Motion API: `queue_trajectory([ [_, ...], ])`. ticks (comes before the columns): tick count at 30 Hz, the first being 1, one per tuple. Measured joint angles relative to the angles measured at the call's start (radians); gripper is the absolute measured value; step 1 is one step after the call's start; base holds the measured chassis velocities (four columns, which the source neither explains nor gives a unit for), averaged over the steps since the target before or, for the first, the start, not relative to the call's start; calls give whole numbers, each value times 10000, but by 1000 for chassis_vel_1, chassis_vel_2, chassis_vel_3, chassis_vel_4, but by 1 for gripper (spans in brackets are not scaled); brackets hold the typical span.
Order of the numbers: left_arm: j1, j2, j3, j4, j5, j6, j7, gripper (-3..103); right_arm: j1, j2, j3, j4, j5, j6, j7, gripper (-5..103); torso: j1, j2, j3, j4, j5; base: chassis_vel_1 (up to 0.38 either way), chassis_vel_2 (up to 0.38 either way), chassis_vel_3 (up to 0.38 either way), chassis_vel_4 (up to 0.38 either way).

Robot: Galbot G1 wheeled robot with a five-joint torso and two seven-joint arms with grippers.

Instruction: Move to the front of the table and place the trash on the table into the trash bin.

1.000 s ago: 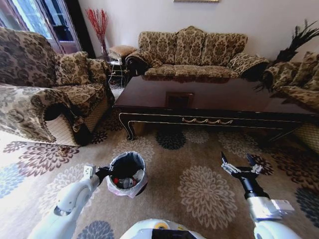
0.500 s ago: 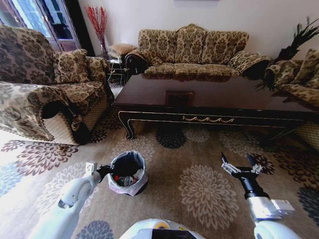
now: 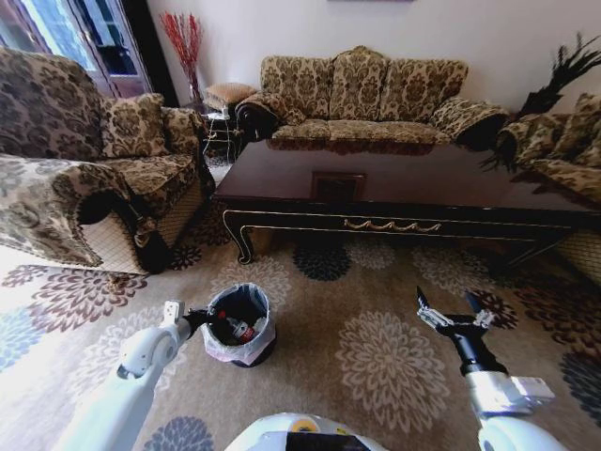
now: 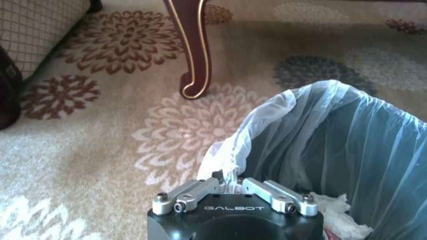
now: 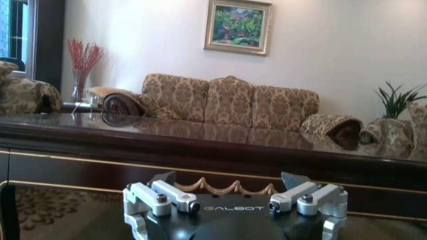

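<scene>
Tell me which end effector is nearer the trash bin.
Left. The left end effector grips the trash bin liner at its rim; the right end effector hangs open, far off over the carpet.

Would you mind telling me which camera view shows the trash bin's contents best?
The head view: it looks down into the trash bin, showing a red-capped bottle among the trash inside. The left wrist view shows the bag-lined rim gripped by the left gripper and a white paper wad. The right wrist view faces the table.
</scene>
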State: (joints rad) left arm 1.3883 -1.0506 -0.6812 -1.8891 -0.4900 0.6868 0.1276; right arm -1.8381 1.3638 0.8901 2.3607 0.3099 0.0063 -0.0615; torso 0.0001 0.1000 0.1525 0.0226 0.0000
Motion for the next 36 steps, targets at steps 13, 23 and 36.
queue_trajectory([
  [13,113,-196,-78,233,2,-362,174,-1,0,0,0,0,0,0,0,100,-1,30,22,1,0,0,0,0,0],
  [23,233,-291,-89,219,203,-550,216,36,0,-1,2,-1,0,0,-1,100,-1,42,32,0,1,0,0,0,0],
  [36,656,-669,-414,-177,502,-3198,-304,84,0,-1,0,-1,0,0,0,100,-2,50,38,-2,1,0,0,0,0],
])
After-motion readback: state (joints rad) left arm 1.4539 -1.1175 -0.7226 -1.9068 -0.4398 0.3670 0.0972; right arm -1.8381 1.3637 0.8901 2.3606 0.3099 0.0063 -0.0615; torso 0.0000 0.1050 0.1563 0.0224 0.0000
